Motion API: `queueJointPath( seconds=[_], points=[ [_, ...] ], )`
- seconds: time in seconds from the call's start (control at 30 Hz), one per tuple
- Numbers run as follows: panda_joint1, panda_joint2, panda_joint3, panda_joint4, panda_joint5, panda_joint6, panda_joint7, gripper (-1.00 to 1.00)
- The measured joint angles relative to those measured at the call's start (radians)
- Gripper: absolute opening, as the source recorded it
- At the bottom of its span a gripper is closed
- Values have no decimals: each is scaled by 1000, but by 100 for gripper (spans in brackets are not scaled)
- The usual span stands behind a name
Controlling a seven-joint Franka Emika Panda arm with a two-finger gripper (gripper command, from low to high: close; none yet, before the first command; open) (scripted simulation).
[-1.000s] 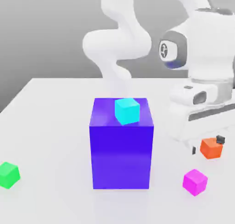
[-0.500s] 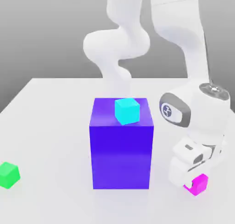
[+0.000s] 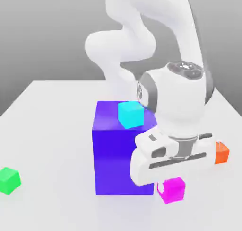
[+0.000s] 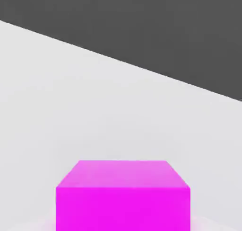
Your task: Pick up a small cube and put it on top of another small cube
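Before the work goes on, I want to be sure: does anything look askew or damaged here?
Only slightly: the small cyan cube sits turned at an angle on the large blue-violet block, near one edge. I see no damage.

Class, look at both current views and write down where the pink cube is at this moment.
The pink cube is in the exterior view's right half, just below the white hand, near the big blue block.

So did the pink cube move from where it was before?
Yes, the pink cube moved to the exterior view's left, closer to the big blue block.
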Motion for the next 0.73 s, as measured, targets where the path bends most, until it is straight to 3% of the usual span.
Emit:
queueJointPath(
  seconds=[0.47,0.6,0.63,0.73],
  points=[
    [-427,-29,-337,37,142,-114,-286,-100],
    [-516,88,-312,60,254,-31,-400,-100],
    [-532,120,-295,62,280,-4,-419,100],
    [-532,120,-295,62,280,-4,-419,100]
  ],
)
